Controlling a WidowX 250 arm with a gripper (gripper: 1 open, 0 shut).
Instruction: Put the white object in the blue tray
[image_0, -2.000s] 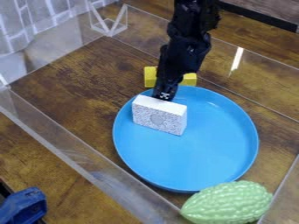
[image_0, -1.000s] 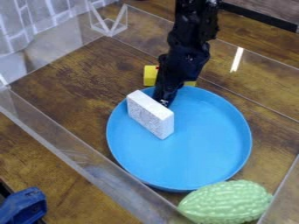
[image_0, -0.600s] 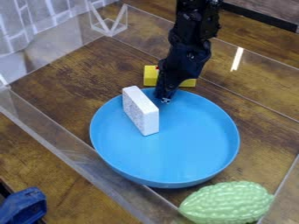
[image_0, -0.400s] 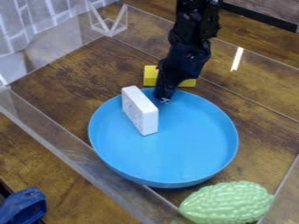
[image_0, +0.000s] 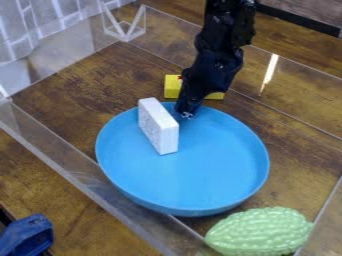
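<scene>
The white object (image_0: 158, 126) is a speckled block standing on its edge inside the blue tray (image_0: 201, 185), close to the tray's back-left rim. My black gripper (image_0: 187, 108) points steeply down, with its tips at the tray's back rim just right of the block. The jaws look shut. The fingertips are too dark and small to tell whether they pinch the rim. The gripper does not hold the block.
A yellow box (image_0: 174, 86) lies just behind the tray, partly hidden by the gripper. A green bumpy fruit-like object (image_0: 261, 232) sits at the front right against the tray. Clear plastic walls (image_0: 54, 140) fence the wooden table. A blue plastic object (image_0: 20, 238) shows at the bottom left.
The tray has slid to the left with the white block in it. The block has turned. The jaws have closed while the hand stayed at the back rim.
</scene>
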